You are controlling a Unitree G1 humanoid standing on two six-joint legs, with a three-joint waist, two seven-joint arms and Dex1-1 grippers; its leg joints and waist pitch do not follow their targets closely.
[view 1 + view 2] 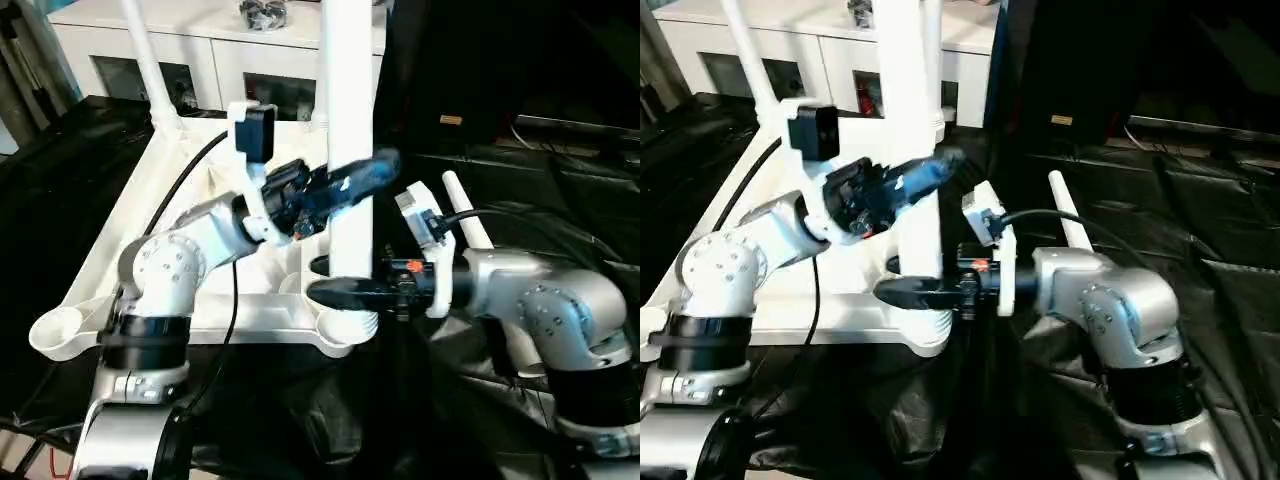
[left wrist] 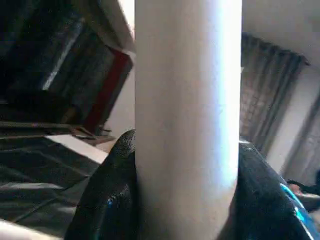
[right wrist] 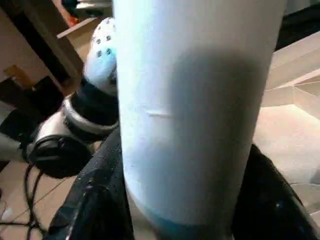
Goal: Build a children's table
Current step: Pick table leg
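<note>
1. The white tabletop [image 1: 190, 170] lies upside down on black sheeting [image 1: 560, 200], its ribbed underside facing up and its rounded corner sockets at the edges.
2. An upright leg [image 1: 350, 150] is held above the tabletop's near corner socket [image 1: 345, 325], on the robot's right side of the tabletop, and rises past the top of the head views.
3. The right claw [image 1: 335, 285] is closed around this upright leg just above the socket, one black finger on each side of the tube; the right wrist view shows the tube filling the gap between both fingers [image 3: 95, 200].
4. The left claw [image 1: 355, 180] holds the same leg higher up, well above the right claw, its fingers [image 2: 110, 200] pressed to either side of the tube.
5. A second leg [image 1: 148, 65] stands at the tabletop's far corner, leaning slightly.
6. A loose leg [image 1: 467, 220] lies on the sheeting beside the tabletop, just behind the right forearm.
7. A white glass-door cabinet [image 1: 200, 60] stands beyond the tabletop's far edge.
</note>
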